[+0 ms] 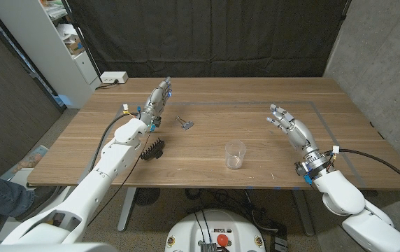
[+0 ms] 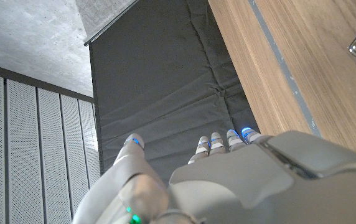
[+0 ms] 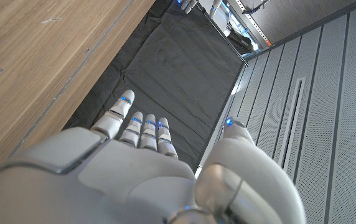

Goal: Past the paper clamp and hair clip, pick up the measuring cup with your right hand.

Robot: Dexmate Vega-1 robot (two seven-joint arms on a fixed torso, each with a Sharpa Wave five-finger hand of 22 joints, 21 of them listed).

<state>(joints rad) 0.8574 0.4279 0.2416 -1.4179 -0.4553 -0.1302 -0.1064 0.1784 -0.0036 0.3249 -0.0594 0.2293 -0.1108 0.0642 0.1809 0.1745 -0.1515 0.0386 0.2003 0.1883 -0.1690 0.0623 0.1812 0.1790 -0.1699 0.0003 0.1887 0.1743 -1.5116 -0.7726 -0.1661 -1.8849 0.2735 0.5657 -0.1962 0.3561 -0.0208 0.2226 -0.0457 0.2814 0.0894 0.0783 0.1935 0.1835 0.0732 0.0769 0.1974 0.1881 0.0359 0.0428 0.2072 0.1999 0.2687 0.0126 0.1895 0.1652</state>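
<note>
Wooden worktop [image 1: 256,94] carries all things. Left arm [image 1: 109,164] comes in from the near left corner, right arm [image 1: 340,189] from the near right.

Left robot hand [image 1: 156,103] is raised over the worktop's left-middle part, fingers straight and close together, holding nothing; its back shows in left wrist view [image 2: 240,180]. Right robot hand [image 1: 284,122] is over the right side, fingers a bit spread, holding nothing; seen also in right wrist view [image 3: 122,168].

Measuring cup [image 1: 235,155], clear plastic, stands upright near the front edge, approx. in the middle, well apart from the right robot hand.

Hair clip [image 1: 154,148], black w/ teeth, lies just beside the left forearm. Paper clamp [image 1: 184,123], metal, lies near the left robot hand, between it and the cup.
</note>
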